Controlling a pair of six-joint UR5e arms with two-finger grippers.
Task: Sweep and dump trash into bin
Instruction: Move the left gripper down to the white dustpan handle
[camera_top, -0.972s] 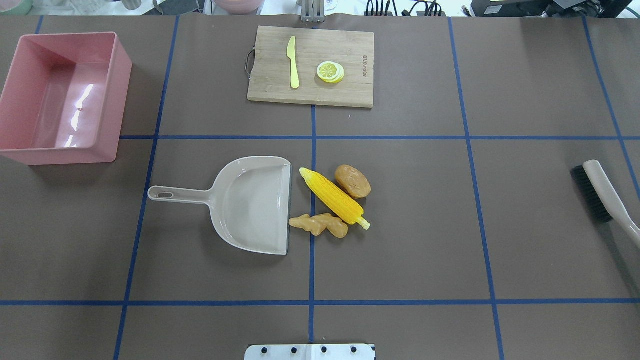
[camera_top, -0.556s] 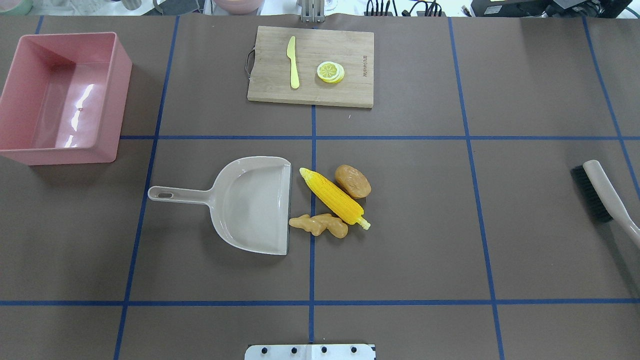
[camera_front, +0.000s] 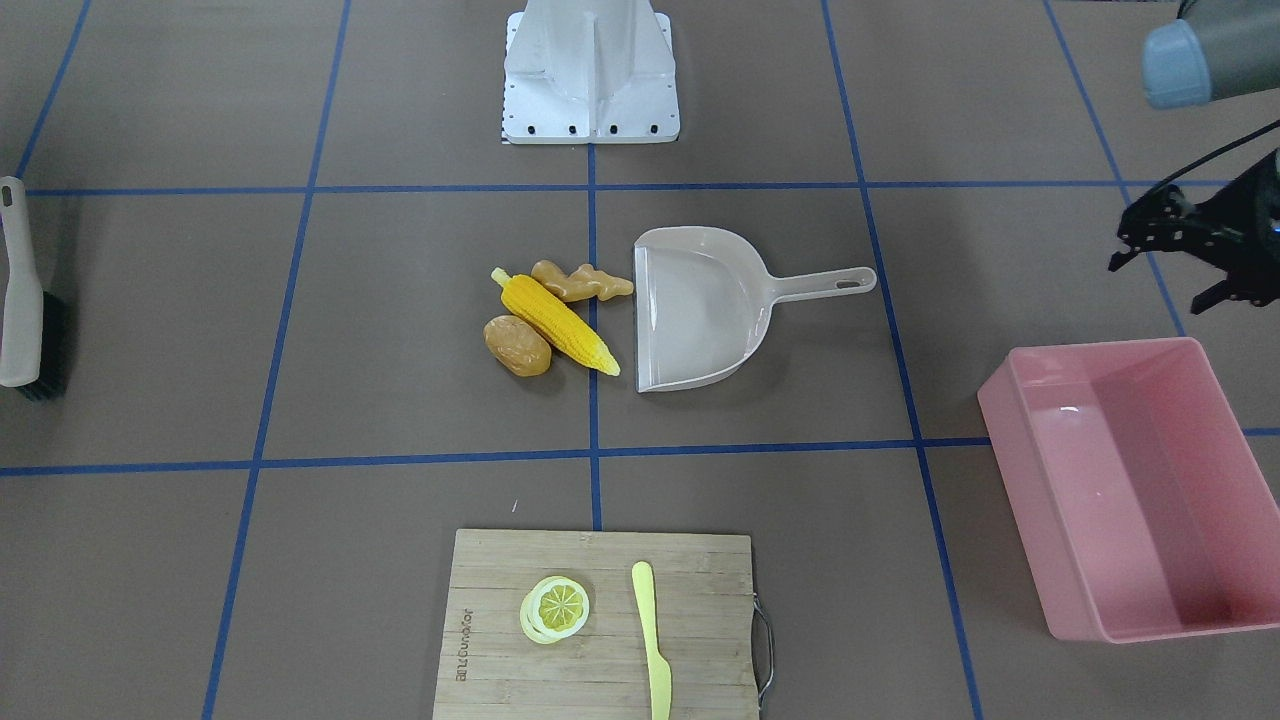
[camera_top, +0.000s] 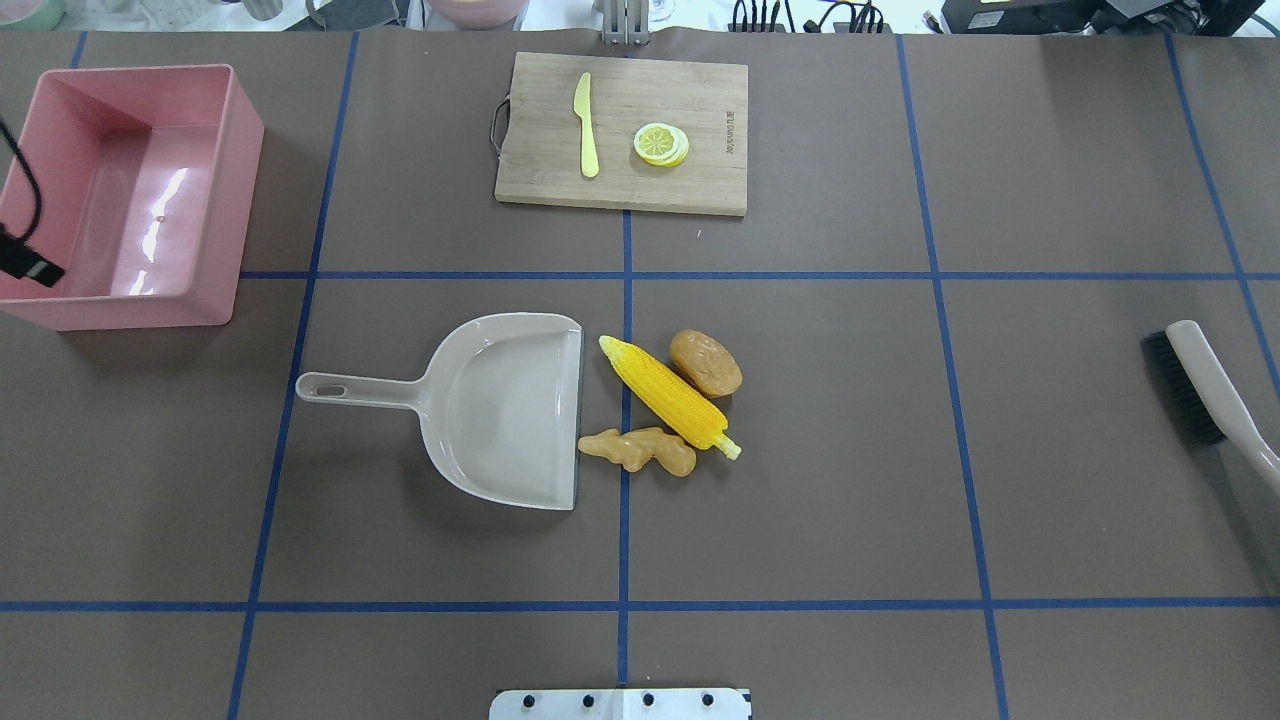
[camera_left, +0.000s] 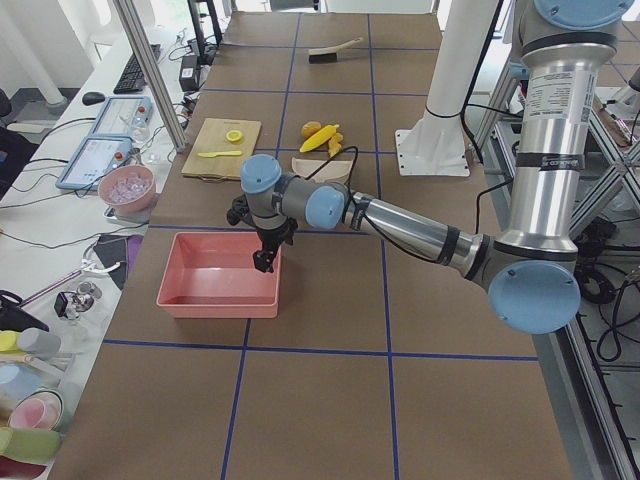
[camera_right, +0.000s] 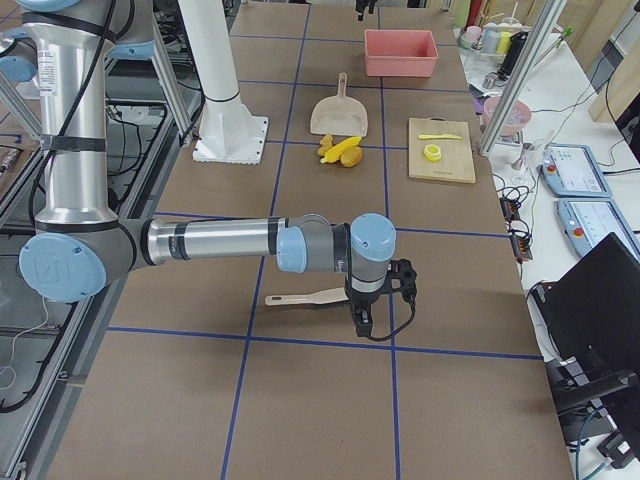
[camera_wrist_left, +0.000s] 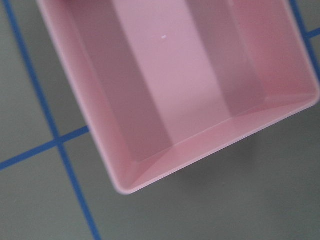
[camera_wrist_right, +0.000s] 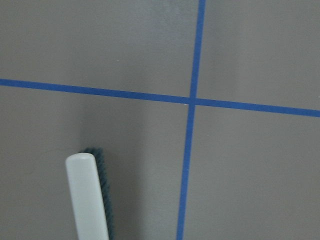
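At the far left the left tool (camera_front: 1155, 286) hangs over a corner of the bin (camera_top: 130, 200), fingers spread. The bin is a large pink tub with smooth walls and a glossy inside. In the middle of the tabletop (camera_top: 850, 450), at the beige dustpan's (camera_top: 505, 410) open lip, lies the trash: a knobbly tan ginger root (camera_top: 640, 450), a slanted yellow corn cob (camera_top: 665, 392) and a brown oval potato (camera_top: 706, 362). At the far right the right tool (camera_right: 362, 322) hangs beside the brush (camera_top: 1200, 385), fingers spread.

Corn (camera_top: 668, 392), potato (camera_top: 706, 362), ginger (camera_top: 637, 449) right of dustpan (camera_top: 500, 410) mouth (ginger at its lip), bin (camera_top: 120, 312) far left, brush (camera_top: 1210, 385) far right
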